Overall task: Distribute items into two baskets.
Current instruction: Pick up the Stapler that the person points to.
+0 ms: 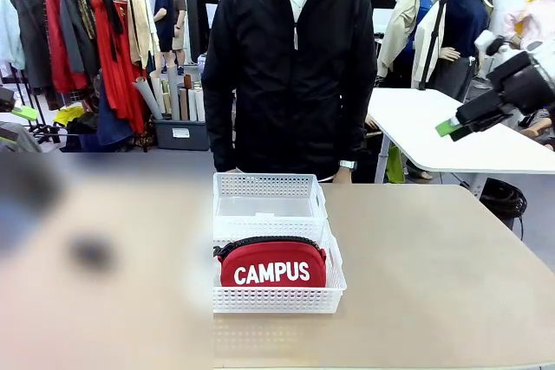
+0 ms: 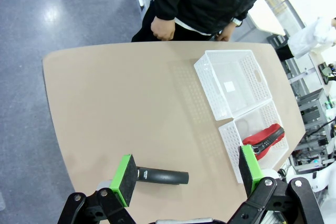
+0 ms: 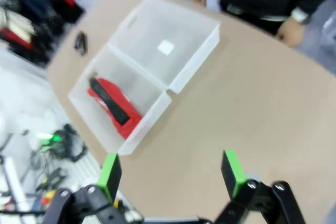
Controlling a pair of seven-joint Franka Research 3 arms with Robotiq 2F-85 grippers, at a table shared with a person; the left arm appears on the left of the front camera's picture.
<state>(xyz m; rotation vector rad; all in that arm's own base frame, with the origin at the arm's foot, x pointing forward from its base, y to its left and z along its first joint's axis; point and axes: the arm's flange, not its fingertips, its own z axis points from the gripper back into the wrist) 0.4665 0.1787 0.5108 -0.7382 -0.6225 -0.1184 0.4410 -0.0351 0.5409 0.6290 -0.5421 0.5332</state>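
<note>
Left gripper (image 2: 187,174): spread open, above stapler (image 2: 163,175).
Right gripper (image 3: 171,174): spread open.
Advice: close across stapler's narrow width; deposit in empty basket (image 2: 206,92).

Red pouch (image 1: 272,264) lies in nearer basket (image 1: 277,302); stapler (image 2: 160,176) outside.

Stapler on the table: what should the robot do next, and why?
Probably lower the left gripper onto the stapler and grab it. It lies on the table below the open jaws, the pouch already sits in one basket, and the other basket is empty.
</note>
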